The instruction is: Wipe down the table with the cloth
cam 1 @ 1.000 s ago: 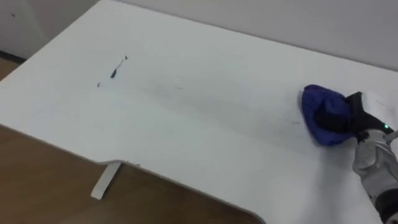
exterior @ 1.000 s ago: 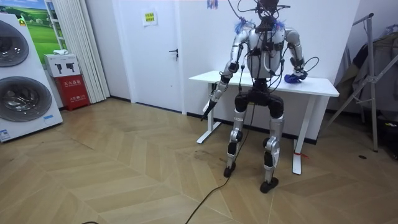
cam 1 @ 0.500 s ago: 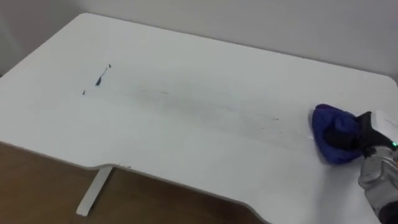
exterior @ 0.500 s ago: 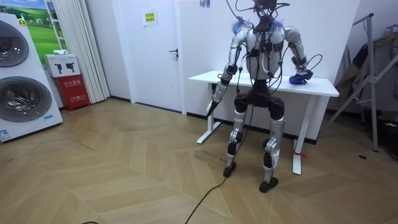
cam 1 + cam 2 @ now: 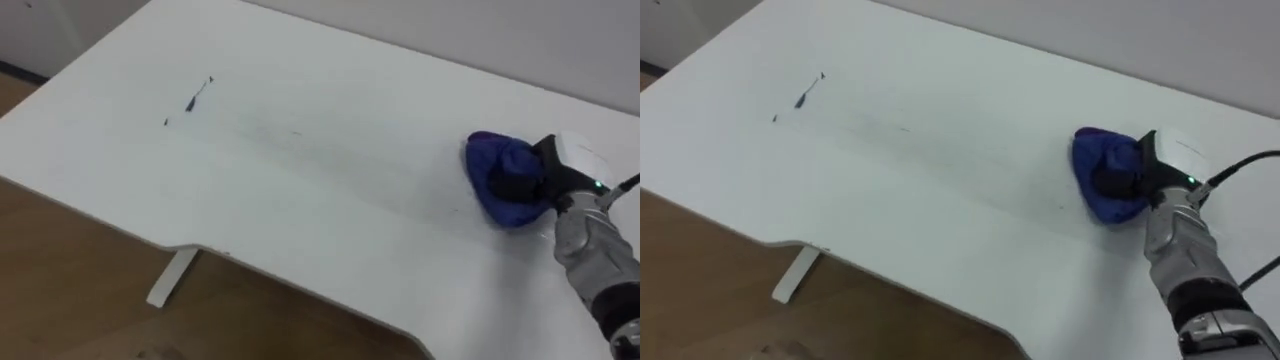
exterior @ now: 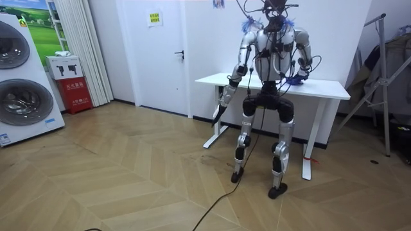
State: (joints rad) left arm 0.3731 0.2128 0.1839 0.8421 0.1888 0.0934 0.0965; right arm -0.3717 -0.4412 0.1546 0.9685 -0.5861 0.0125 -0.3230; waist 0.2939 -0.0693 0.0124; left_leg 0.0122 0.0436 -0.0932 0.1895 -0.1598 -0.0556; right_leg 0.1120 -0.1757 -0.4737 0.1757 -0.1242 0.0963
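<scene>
Loosely bunched cloth tapers leftward; right robot hand grips it.

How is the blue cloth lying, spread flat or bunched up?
Bunched up: the blue cloth is a rumpled mound on the table, gripped by the right hand.

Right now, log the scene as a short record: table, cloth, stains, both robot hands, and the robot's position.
table: white table, robot stands at its front edge
cloth: blue cloth, bunched, on the tabletop's right part
marks: dark marks at far left, apart from the cloth
right robot hand: fingers curled on the blue cloth, holding it on the table
left robot hand: hangs low beside the table
</scene>
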